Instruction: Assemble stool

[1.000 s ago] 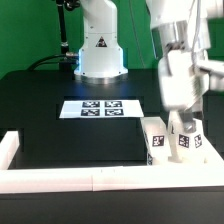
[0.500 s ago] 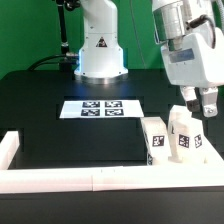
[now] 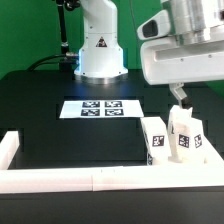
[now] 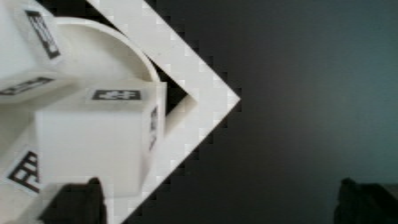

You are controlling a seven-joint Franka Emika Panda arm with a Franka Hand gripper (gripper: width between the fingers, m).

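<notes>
- We see the short chunky white plastic stool legs [image 3: 175, 137], each with black-and-white square tags, standing upright in the corner of the black counter [image 3: 60, 135] at the exterior view's right, close against the long white border rail [image 3: 80, 178].
- Our two-finger gripper [image 3: 181, 99] hangs just above the rightmost leg, apart from it; the jaws hold nothing and, judging by the dark tips far apart in the wrist view, stand wide.
- The legs' long axes run vertical, but we judge a straight descent would bring one finger down on a leg.
- The round white seat disc [image 4: 98, 60] seems to sit under the legs, though the wrist view is blurred.
- Open counter lies toward the flat white marker board [image 3: 100, 108]; the rails hem the corner.
</notes>
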